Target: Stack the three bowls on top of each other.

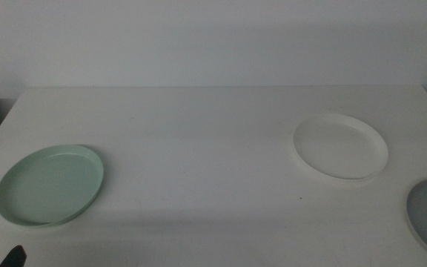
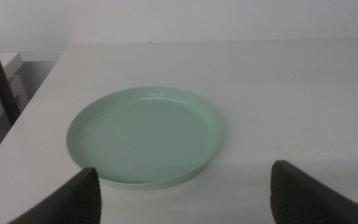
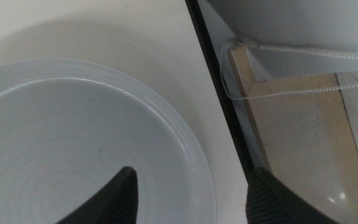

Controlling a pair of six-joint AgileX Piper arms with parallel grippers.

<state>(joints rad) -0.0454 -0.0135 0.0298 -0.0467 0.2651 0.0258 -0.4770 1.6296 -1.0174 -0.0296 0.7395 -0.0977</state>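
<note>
No bowl is stacked yet; the open left gripper [image 2: 185,190] is aimed at the mint green bowl [image 2: 145,137], the half-open right gripper [image 3: 191,196] at the grey bowl [image 3: 73,149]; a rim grasp is needed next.

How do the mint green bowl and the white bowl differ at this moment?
The mint green bowl sits at the table's left near side; the white bowl sits farther back on the right. The open left gripper faces the green bowl; no gripper is near the white one. Both are shallow, round, low-rimmed, empty and unstacked.
</note>
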